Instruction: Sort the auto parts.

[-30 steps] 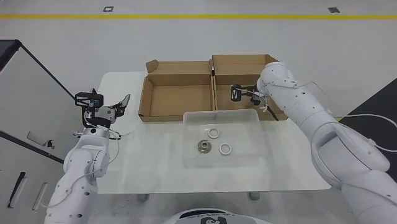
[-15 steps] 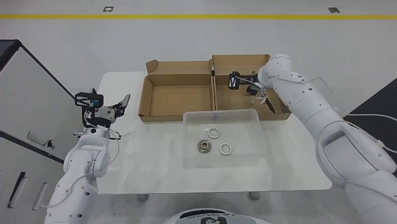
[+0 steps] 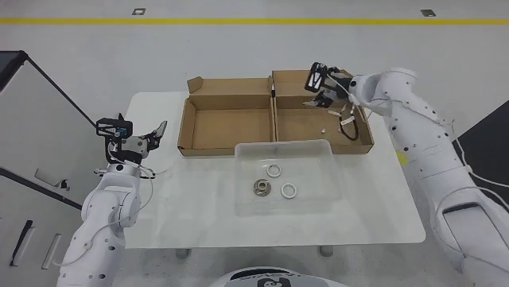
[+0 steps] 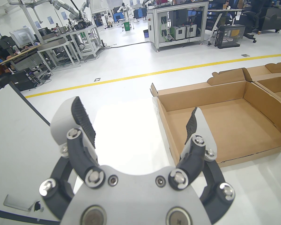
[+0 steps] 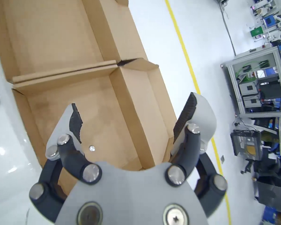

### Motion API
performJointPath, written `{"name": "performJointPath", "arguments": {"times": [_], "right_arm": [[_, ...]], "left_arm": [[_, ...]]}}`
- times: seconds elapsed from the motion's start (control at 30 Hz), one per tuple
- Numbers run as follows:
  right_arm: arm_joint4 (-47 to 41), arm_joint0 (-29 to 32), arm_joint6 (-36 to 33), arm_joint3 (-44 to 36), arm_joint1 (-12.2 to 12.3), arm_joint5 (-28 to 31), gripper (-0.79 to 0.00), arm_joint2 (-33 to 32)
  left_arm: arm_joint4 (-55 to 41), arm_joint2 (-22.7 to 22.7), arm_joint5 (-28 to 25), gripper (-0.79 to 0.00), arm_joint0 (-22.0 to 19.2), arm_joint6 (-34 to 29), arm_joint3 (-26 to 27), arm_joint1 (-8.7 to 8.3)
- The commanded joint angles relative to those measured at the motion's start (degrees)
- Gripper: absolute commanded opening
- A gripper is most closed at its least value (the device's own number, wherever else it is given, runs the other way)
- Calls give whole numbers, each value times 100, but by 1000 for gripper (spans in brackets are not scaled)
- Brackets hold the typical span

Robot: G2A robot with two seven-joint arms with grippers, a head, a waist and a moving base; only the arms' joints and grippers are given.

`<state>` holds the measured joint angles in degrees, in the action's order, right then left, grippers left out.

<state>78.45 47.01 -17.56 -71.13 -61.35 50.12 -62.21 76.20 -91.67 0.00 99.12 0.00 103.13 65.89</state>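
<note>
I see my right hand point(image 5: 132, 113) open over the right box point(image 5: 103, 108) with one small part point(image 5: 91, 148) inside, my left hand point(image 4: 137, 106) open at the counter's point(image 3: 199, 207) edge.

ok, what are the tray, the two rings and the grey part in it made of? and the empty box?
Tray: clear plastic, glossy; table shows through.
Far ring and near ring: white, smooth, plastic or rubber, can't tell.
Grey part: dull grey, darker centre, probably metal.
Empty box: brown cardboard, matte, folded flaps.
</note>
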Motion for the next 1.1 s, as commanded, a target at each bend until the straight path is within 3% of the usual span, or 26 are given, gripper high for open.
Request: {"name": "performJointPath", "arguments": {"times": [0.0,0.17,0.57,0.9,1.07], "right_arm": [[-467,326,-144,-293,113,282,0,-446],[-1646,869,-409,-645,307,788,0,-1206],[-4156,1778,-967,-1232,876,788,0,-2109],[-5077,2168,-1008,-1471,1348,788,0,-2300],[-5082,2170,-994,-1481,1362,788,0,-2294]], "left_arm": [[0,0,0,0,0,0,0,0],[0,0,0,0,0,0,0,0],[0,0,0,0,0,0,0,0],[0,0,0,0,0,0,0,0],[0,0,0,0,0,0,0,0]]}}
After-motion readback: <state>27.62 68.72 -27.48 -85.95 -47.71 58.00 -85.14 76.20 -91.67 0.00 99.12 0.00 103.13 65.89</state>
